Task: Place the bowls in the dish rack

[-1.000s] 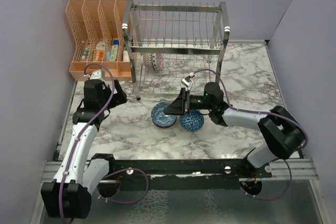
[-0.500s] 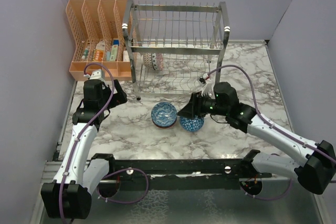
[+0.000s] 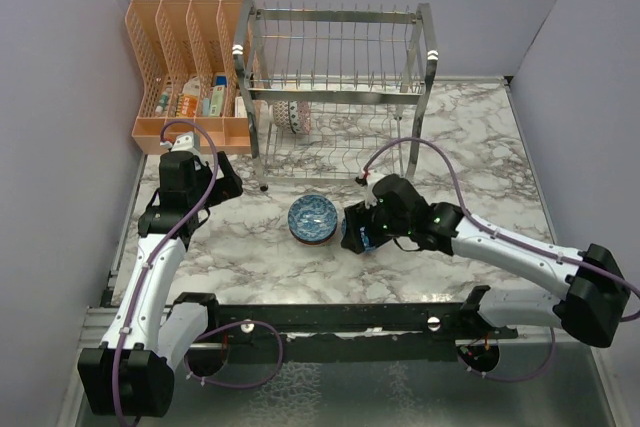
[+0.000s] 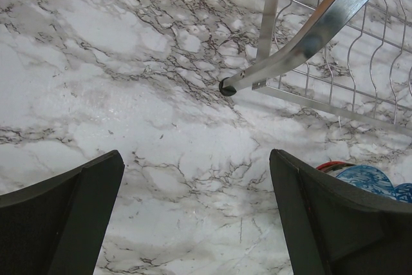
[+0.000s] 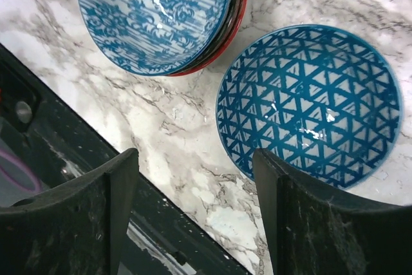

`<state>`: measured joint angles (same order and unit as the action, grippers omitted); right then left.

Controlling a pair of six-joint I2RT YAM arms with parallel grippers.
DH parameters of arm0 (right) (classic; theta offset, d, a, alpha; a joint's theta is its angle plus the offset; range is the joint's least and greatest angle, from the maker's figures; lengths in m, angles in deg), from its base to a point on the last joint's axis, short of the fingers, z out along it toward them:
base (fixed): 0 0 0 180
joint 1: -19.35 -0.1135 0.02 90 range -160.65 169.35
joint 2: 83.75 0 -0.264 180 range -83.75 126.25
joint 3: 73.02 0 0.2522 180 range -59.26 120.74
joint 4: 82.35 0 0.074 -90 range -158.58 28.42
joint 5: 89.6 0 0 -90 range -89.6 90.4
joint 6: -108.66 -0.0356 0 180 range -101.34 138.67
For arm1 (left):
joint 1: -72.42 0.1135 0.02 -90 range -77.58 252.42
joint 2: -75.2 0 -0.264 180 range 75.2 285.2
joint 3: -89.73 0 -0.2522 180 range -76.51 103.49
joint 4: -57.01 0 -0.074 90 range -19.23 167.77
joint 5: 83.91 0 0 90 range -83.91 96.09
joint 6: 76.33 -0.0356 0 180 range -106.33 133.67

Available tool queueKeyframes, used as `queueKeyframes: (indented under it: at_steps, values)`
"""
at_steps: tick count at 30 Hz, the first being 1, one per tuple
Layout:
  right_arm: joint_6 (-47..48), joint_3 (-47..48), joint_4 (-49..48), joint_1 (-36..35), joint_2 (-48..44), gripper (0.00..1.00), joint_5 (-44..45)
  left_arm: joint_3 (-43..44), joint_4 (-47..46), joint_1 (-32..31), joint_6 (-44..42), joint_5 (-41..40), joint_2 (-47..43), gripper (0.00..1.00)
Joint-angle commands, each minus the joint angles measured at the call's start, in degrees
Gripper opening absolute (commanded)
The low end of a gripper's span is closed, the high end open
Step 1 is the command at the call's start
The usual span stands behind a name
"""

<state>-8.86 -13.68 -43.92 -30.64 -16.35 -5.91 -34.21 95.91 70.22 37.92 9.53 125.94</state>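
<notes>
Right arm has swung off the stack of bowls (image 3: 313,218) and dropped low over the lone bowl (image 5: 309,104) beside it, so a pickup of that one looks next. Racked bowls already sit in the dish rack (image 3: 428,77), the others on the table (image 4: 96,62) in front. Left gripper (image 4: 196,156) hangs by the rack's foot, jaws spread, empty; the stack is untouched; right gripper (image 5: 193,156) tilts down, jaws wide apart, grasping nothing, the lone bowl's rim just beyond its fingers.

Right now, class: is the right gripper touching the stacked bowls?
Apart. Right wrist view shows bare marble between the right gripper and the stacked bowls.
</notes>
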Motion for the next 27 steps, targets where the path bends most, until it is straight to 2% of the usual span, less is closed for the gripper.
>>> queueKeyframes:
  at_steps: [1,11,20,24,27]
  values:
    - [3.2,0.1,-1.0,-4.1,5.1,0.72,5.4,0.1,-1.2,0.4,-0.2,1.2,0.1,0.99]
    - [5.4,-0.7,-6.4,-6.8,10.5,0.69,10.5,0.0,-1.1,0.5,-0.2,1.1,0.0,0.99]
    - [5.6,1.2,-3.5,-9.3,15.6,0.65,16.4,0.1,-1.0,0.5,-0.3,1.1,0.3,0.99]
    - [4.5,1.8,-1.4,-10.7,16.7,0.59,20.8,0.1,-1.0,0.6,-0.3,1.0,0.2,0.99]
    - [3.7,2.1,-0.4,-11.3,17.1,0.46,22.5,0.1,-1.0,0.7,-0.3,1.0,0.1,0.99]
